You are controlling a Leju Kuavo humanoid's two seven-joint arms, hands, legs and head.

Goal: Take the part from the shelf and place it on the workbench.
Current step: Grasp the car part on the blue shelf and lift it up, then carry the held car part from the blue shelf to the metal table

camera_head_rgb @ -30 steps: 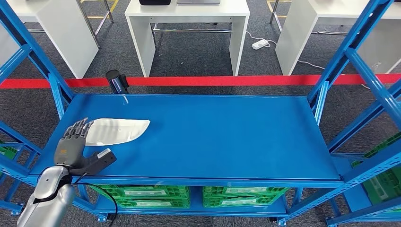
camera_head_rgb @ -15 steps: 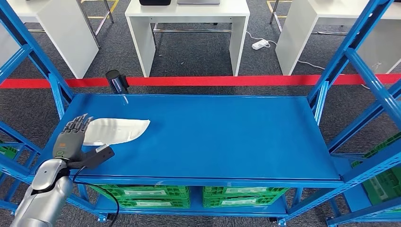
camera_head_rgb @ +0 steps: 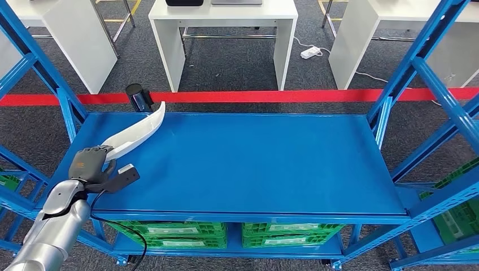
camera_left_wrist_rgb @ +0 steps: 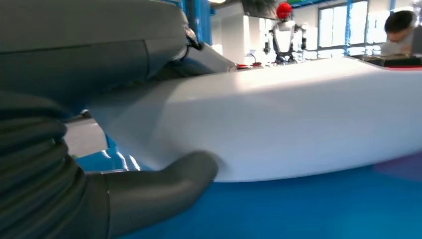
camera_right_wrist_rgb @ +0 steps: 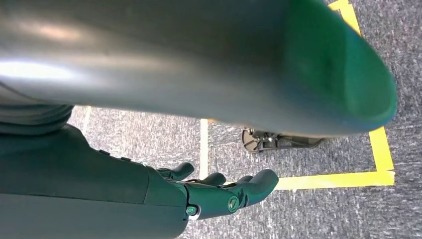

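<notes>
The part is a long white curved shell (camera_head_rgb: 138, 131). My left hand (camera_head_rgb: 90, 165) grips its near end at the left side of the blue shelf top (camera_head_rgb: 254, 164), and the far end tilts up off the surface. In the left wrist view the white part (camera_left_wrist_rgb: 278, 119) lies between my thumb (camera_left_wrist_rgb: 159, 191) and my curled fingers. My right hand (camera_right_wrist_rgb: 219, 191) hangs over the floor with its fingers loosely apart and nothing in it.
Blue shelf uprights (camera_head_rgb: 418, 62) stand at both ends of the shelf top. A small black cylinder (camera_head_rgb: 138, 96) stands at its far left corner. Green crates (camera_head_rgb: 169, 234) sit on the level below. White tables (camera_head_rgb: 226, 34) stand beyond a red floor line (camera_head_rgb: 271, 96).
My left hand has closed on the near end of the white part. The part has gone from lying flat to tilted, its far end raised toward the back of the shelf.
</notes>
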